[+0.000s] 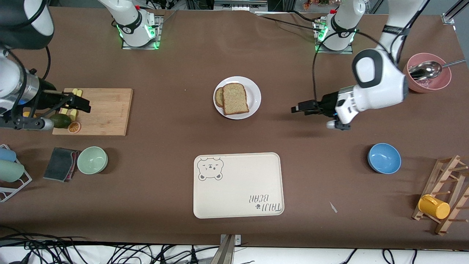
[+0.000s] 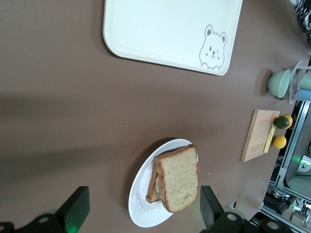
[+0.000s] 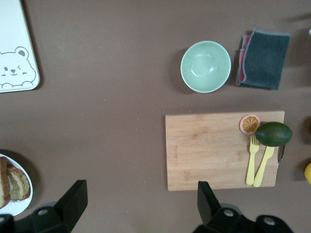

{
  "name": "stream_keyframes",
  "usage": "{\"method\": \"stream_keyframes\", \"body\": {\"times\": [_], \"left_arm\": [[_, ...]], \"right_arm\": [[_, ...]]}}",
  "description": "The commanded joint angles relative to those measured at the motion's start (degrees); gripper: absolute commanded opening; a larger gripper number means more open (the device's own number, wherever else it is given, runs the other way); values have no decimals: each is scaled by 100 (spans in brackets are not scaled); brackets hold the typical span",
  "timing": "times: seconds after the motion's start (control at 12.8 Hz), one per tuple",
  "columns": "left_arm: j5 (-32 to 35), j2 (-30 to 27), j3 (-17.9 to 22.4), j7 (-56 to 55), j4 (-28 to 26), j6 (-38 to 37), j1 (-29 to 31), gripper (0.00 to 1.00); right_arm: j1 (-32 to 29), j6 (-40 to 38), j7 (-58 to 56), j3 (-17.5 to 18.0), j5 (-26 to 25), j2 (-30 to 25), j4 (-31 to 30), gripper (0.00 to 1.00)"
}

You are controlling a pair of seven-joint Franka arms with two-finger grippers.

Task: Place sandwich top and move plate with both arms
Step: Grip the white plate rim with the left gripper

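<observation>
Sandwich top (image 1: pixel 234 97), a tan speckled bread slice, already lies on a darker slice on the white plate (image 1: pixel 253 91) in the middle of the bench. That step looks done. The plate has not reached the bear-print tray (image 1: pixel 238 190), which lies nearer the front camera. Left gripper (image 1: pixel 301 108) hovers beside the plate, fingers open and empty. Right gripper (image 1: pixel 81 103) hangs over the cutting board (image 1: pixel 106 110), fingers open, holding nothing.
</observation>
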Motion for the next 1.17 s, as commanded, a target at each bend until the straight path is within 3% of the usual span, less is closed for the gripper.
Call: {"method": "stream_keyframes", "body": {"times": [0.0,0.08,0.23,0.39,0.7,1.09], "left_arm": [[-623,471,-199,583,55,161,-84,100],[-974,568,-209,821,55,161,-93,100],[-1092,770,-218,1024,55,161,-181,100],[-1214,998,-227,1454,47,152,-216,100],[-2039,1263,-350,2560,-225,161,-269,97],[-2488,1588,-411,3354,-462,591,-506,98]], "right_arm": [[-255,1049,-12,101,-91,-976,-1528,100],[-238,1016,-47,-66,-74,-968,-1522,100],[-255,1086,5,-129,188,-942,-1522,100],[-238,1112,-20,-444,462,-899,-1417,100],[-220,1051,-126,-472,367,-741,-1215,100],[-202,1024,-100,-454,383,-573,-1065,100]]}}
